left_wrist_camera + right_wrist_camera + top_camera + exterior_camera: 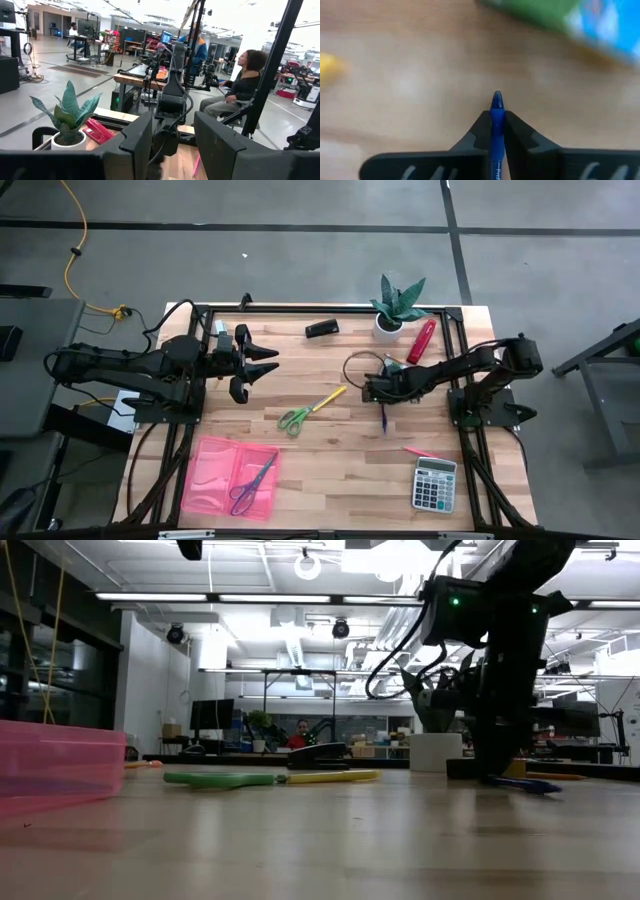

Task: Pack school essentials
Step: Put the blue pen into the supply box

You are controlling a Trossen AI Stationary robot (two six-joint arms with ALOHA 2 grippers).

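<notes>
My right gripper stands low over the table's middle right, fingers down, shut on a blue pen. The small green-blue box lies just beyond it. Green-handled scissors lie flat mid-table, with a yellow pencil beside their blades. Purple-handled scissors lie inside the pink tray near the front left. A pink pencil lies by the calculator. My left gripper hovers open over the far left of the table, holding nothing. My right gripper pinches the blue pen between its two fingers, close to one end, which pokes out just past the fingertips. The fingers come from above, pointing down. The rest of the pen stretches toward the near edge, low and about level at the table top.
A potted plant, a red oblong object and a black item sit along the far edge. The grey calculator lies front right. Bare wood shows between the tray and the calculator. People sit in the room beyond.
</notes>
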